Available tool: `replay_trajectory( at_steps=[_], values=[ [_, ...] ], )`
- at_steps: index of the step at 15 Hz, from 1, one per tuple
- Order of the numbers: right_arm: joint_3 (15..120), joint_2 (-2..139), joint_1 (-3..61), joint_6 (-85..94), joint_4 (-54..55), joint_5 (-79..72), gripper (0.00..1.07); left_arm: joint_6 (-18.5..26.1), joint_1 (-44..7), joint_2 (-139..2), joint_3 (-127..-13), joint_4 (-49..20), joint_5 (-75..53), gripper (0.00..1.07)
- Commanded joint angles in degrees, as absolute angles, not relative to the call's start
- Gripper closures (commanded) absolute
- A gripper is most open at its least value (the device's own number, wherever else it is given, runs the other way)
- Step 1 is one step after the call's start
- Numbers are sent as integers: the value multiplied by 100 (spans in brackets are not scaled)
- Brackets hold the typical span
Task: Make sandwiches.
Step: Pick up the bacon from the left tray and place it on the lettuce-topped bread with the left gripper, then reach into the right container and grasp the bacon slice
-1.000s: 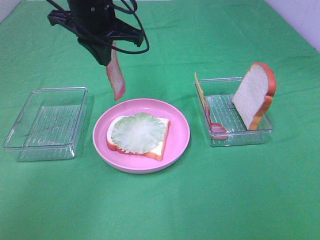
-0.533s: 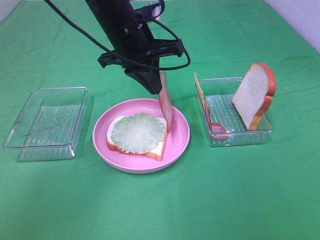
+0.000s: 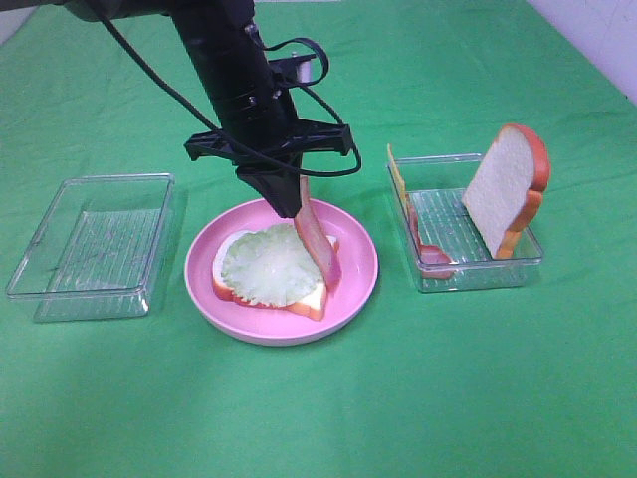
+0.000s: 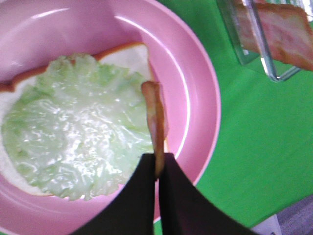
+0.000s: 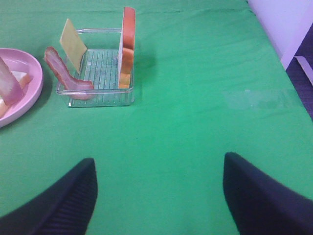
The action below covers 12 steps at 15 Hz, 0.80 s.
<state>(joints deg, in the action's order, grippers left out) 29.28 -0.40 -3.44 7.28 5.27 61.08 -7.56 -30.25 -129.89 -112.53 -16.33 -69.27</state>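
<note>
Left gripper [image 4: 157, 164]: jaws pinched on bacon [image 4: 155, 115] top end | strip hangs below jaws, long axis steeply tilted, low tip at lettuce [image 4: 73, 132] edge on plate [image 4: 195, 73] | right gripper [image 5: 159, 196]: wide open, empty, well apart.

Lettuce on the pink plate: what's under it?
One bread slice, white with orange-brown crust, showing past the lettuce at the left, front and right, on the pink plate. Anything between them is covered. The bacon strip in the left gripper hangs at its edge.
</note>
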Motion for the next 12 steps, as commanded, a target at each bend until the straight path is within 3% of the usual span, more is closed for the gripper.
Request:
replay_trajectory(
  at_steps=[1, 7, 8, 12],
  values=[
    [2905, -115, -367, 785, 521, 6068, 38, -1054, -3054, -12989, -11236, -1358, -7265, 107],
    [2905, -115, -367, 785, 521, 6068, 38, -1071, -3054, -12989, -11236, -1358, -7368, 104],
    [2905, -115, -367, 785, 521, 6068, 38, -1100, -3054, -12989, -11236, -1352, -7368, 98],
    [2905, -115, -367, 785, 521, 6068, 38, -1157, -3054, -12972, -11236, -1306, -7368, 51]
  ],
)
